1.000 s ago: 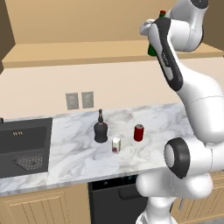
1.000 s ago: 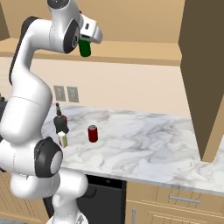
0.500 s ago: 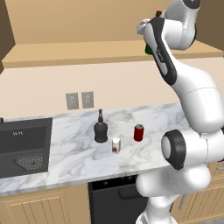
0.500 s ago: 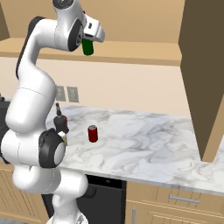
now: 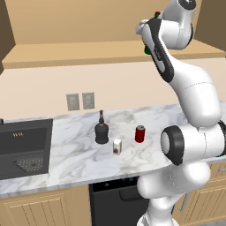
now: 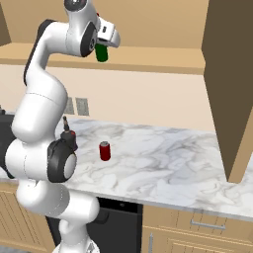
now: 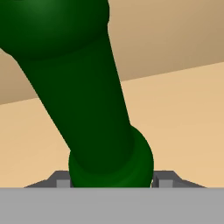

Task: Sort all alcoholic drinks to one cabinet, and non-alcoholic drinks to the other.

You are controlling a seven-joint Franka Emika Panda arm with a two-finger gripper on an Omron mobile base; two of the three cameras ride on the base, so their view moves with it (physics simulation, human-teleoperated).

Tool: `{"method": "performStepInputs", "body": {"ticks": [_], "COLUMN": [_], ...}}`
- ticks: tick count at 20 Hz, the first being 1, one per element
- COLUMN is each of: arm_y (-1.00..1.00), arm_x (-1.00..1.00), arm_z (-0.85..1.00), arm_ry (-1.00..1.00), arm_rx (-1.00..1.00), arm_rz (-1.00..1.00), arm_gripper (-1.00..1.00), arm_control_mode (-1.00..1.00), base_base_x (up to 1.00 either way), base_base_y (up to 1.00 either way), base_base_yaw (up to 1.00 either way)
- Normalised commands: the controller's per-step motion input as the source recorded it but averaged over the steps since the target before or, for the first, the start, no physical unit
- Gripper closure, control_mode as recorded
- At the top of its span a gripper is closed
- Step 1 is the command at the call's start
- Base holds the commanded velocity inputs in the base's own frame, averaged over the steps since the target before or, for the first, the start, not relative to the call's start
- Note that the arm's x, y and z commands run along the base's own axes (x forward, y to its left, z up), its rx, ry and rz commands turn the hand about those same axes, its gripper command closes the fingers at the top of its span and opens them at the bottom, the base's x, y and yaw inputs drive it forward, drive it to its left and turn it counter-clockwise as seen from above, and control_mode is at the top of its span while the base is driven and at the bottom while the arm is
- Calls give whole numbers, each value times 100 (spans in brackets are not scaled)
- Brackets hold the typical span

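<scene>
My gripper [image 6: 102, 41] is raised in front of the open wall cabinet [image 6: 158, 22] and is shut on the slim green bottle [image 6: 102, 52]. That bottle's red cap [image 5: 157, 14] peeks out above the hand, and its green body [image 7: 83, 96] looms between the fingertips [image 7: 164, 181]. On the marble counter [image 5: 66, 163] stand the squat black bottle [image 5: 101, 130], the red can [image 5: 140, 133] and the tiny white carton [image 5: 117, 146]. From the right base view the can [image 6: 104, 150] is plain, while the black bottle [image 6: 66, 129] is half hidden behind my arm.
The cabinet's tan shelf [image 5: 88, 53] runs across the wall above the counter, with an open cabinet door [image 6: 230, 84] hanging at the right. A dark sink [image 5: 26, 145] lies at the left. Wall outlets [image 5: 80, 101] sit behind the bottles, and a black dishwasher front [image 5: 114, 198] is below.
The arm's upper links have swung and straightened. The held green bottle has shifted forward, in toward the cabinet. The counter items have not moved.
</scene>
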Motion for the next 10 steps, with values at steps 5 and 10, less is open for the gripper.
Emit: {"method": "performStepInputs", "body": {"ticks": [5, 10], "arm_y": [0, 0], "arm_x": [25, 26], "arm_z": [-4, -6], "arm_ry": [0, 0], "arm_rx": [0, 0], "arm_rz": [-1, -2], "arm_gripper": [100, 100], "arm_control_mode": [-100, -100], "base_base_x": [0, 0], "base_base_y": [0, 0], "base_base_yaw": [0, 0]}}
